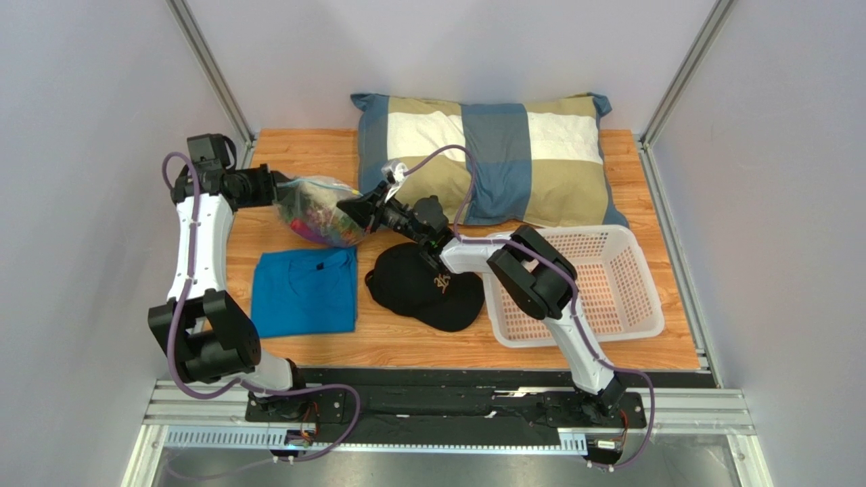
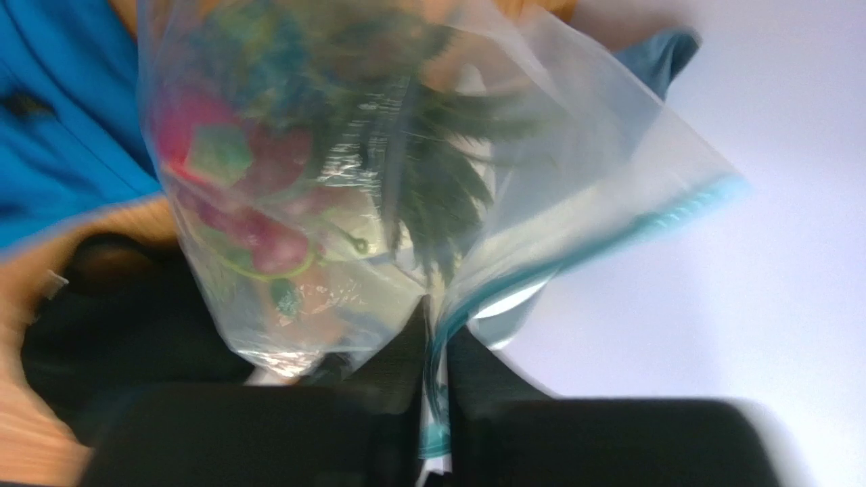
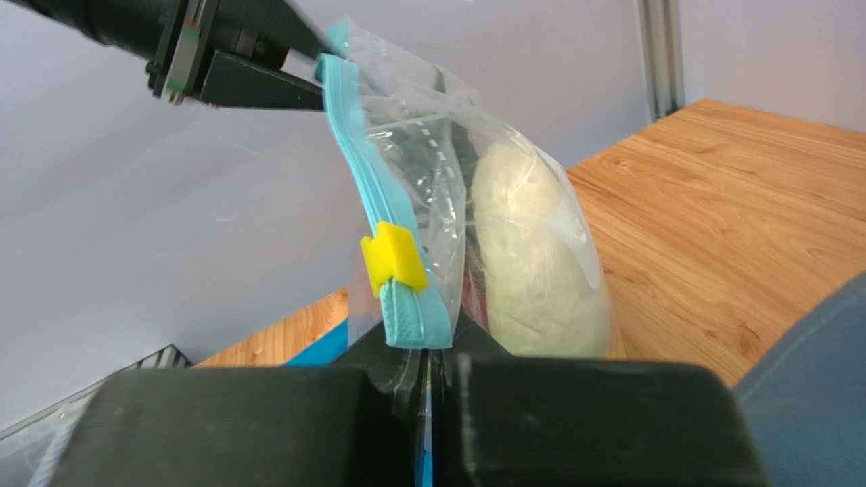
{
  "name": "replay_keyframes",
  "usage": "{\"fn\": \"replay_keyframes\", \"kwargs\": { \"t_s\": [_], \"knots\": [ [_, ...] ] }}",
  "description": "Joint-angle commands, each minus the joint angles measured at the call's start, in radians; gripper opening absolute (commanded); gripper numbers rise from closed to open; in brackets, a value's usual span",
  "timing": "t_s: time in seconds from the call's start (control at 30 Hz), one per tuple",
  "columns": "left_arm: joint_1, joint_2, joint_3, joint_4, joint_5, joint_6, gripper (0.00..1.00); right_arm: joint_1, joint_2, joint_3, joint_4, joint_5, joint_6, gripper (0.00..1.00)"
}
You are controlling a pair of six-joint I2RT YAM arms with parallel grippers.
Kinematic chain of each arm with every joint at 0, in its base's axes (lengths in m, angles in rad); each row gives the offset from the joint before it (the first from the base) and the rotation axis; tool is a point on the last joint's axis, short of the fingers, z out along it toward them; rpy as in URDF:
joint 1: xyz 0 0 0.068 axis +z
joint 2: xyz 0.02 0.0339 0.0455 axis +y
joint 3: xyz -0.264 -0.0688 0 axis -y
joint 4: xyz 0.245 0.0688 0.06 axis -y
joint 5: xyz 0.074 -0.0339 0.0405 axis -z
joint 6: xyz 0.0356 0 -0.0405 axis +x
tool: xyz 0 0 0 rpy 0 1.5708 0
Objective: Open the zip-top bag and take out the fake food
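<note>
Zip-top bag (image 1: 320, 210) pinched between left claw (image 1: 276, 192) and right claw (image 1: 354, 209).

From the left wrist the bag (image 2: 569, 172) is smeared and its top runs off the upper edge; the fake food (image 2: 244, 193) inside is a blur of red and green, only dark leaves readable; the left gripper (image 2: 435, 330) is a dark blur cut by the lower edge; from above the food is too small to sort, and the right arm (image 1: 529, 274) hides the left side of the basket (image 1: 630, 294) and part of the cap (image 1: 407, 289); from the right wrist, the lower end of the zip strip (image 3: 351, 172) covers the right gripper's fingertips.
</note>
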State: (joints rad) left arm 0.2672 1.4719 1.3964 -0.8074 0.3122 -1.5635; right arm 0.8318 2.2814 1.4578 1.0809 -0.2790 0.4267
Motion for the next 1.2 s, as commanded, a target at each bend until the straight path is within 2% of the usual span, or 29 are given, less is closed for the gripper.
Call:
{"fn": "replay_keyframes", "kwargs": {
  "t_s": [0.0, 0.03, 0.07, 0.17, 0.2, 0.27, 0.3, 0.37, 0.43, 0.5, 0.53, 0.6, 0.73, 0.83, 0.93, 1.03, 1.17],
  "knots": [
    [0.027, -0.018, 0.168, 0.011, -0.063, 0.458, 0.34, -0.023, 0.023, 0.113, 0.004, -0.093, 0.052, 0.00],
    [-0.011, -0.004, 0.279, -0.165, -0.140, 0.628, 0.40, -0.031, 0.024, 0.127, -0.018, -0.121, 0.053, 0.00],
    [-0.031, -0.005, 0.295, -0.189, -0.192, 0.695, 0.47, -0.034, 0.029, 0.157, -0.039, -0.150, 0.053, 0.00],
    [-0.103, -0.073, 0.267, -0.153, -0.306, 0.861, 0.50, -0.037, 0.044, 0.197, -0.085, -0.273, 0.057, 0.00],
    [-0.120, -0.091, 0.251, -0.078, -0.308, 0.902, 0.50, -0.037, 0.049, 0.216, -0.099, -0.304, 0.060, 0.00],
    [-0.166, -0.134, 0.164, 0.072, -0.184, 1.086, 0.50, -0.036, 0.061, 0.239, -0.122, -0.392, 0.076, 0.00],
    [-0.175, -0.137, 0.144, 0.174, -0.016, 1.143, 0.49, -0.039, 0.067, 0.260, -0.124, -0.426, 0.084, 0.00],
    [-0.218, -0.108, 0.162, 0.174, 0.037, 1.296, 0.43, -0.043, 0.082, 0.282, -0.145, -0.509, 0.113, 0.00],
    [-0.232, -0.082, 0.185, 0.134, 0.160, 1.467, 0.38, -0.056, 0.105, 0.325, -0.164, -0.572, 0.170, 0.00],
    [-0.230, -0.079, 0.185, 0.082, 0.279, 1.562, 0.40, -0.063, 0.122, 0.366, -0.171, -0.661, 0.213, 0.00],
    [-0.232, -0.075, 0.178, 0.067, 0.300, 1.649, 0.43, -0.071, 0.128, 0.374, -0.167, -0.683, 0.243, 0.00],
    [-0.230, -0.062, 0.177, 0.006, 0.314, 1.730, 0.46, -0.077, 0.136, 0.381, -0.170, -0.733, 0.248, 0.00],
    [-0.232, -0.054, 0.139, 0.011, 0.343, 1.728, 0.45, -0.102, 0.144, 0.400, -0.219, -0.772, 0.234, 0.00],
    [-0.238, -0.073, 0.113, 0.005, 0.393, 1.725, 0.42, -0.118, 0.176, 0.462, -0.219, -0.807, 0.294, 0.00],
    [-0.255, -0.105, 0.087, 0.019, 0.370, 1.731, 0.43, -0.125, 0.216, 0.530, -0.233, -0.847, 0.356, 0.00],
    [-0.308, -0.117, 0.072, 0.007, 0.289, 1.760, 0.49, -0.125, 0.213, 0.564, -0.269, -0.845, 0.377, 0.00],
    [-0.385, -0.169, -0.002, 0.077, 0.138, 1.818, 0.49, -0.123, 0.207, 0.558, -0.269, -0.844, 0.392, 0.00]
  ]
}}
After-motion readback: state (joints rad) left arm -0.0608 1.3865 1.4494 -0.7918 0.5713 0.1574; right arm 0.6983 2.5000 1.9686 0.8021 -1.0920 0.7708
